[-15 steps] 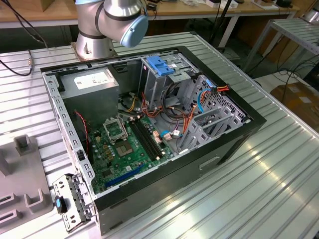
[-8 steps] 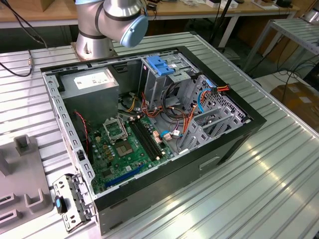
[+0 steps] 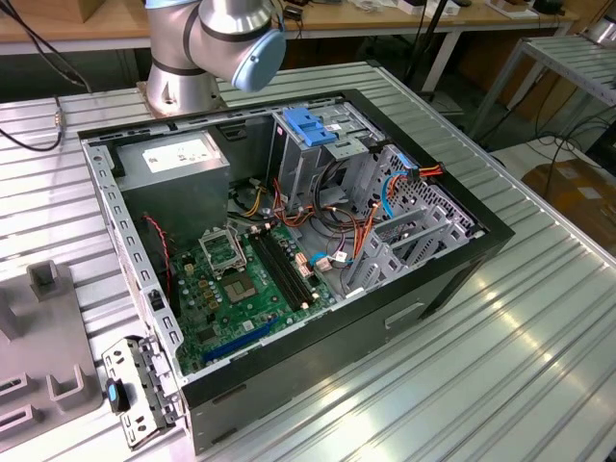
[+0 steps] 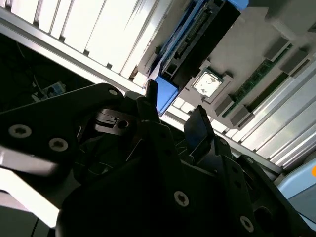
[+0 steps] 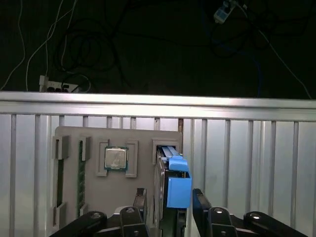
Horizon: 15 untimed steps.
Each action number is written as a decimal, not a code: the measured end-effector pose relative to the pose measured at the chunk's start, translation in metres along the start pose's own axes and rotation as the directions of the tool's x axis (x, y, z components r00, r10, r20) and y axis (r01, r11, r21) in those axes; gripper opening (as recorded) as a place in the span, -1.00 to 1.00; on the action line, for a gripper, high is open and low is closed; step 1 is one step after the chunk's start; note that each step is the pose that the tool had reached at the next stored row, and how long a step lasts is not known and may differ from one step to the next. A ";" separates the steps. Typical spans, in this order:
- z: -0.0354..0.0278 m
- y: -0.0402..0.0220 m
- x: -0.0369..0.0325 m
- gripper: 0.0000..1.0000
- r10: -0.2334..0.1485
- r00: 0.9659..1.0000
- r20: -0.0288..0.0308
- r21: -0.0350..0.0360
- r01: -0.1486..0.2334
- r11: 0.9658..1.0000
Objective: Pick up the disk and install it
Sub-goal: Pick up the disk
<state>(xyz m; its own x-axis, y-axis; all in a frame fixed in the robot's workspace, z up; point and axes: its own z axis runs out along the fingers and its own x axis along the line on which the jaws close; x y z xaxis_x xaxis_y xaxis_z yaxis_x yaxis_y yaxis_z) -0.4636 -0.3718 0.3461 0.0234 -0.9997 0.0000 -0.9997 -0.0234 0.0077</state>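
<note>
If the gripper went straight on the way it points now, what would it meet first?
Probably the disk, standing on edge in the grey holder, lined up with the open gripper; depth is unclear.

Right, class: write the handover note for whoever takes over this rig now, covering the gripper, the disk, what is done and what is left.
Gripper: open, with one finger on each side of the disk and apparently not clamped on it.
Disk: stands on edge in a slot of the grey holder tray, beside a processor chip. The tray lies on the slatted metal table.
Computer case: lies open on the table in the exterior view.
Done: the gripper is lined up around the disk.
Left: the disk is not yet gripped, lifted or installed in the case.
</note>
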 end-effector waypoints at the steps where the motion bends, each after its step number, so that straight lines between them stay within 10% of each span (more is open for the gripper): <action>1: 0.0013 0.0000 -0.0007 0.00 0.000 1.000 0.001 0.000 0.000 1.000; 15: 0.0209 0.0034 -0.0024 0.00 -0.002 1.000 0.004 -0.001 0.002 1.000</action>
<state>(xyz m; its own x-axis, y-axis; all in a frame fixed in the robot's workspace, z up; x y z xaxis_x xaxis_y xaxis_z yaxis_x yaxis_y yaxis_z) -0.4672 -0.3695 0.3252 0.0257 -0.9997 -0.0038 -0.9996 -0.0257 0.0083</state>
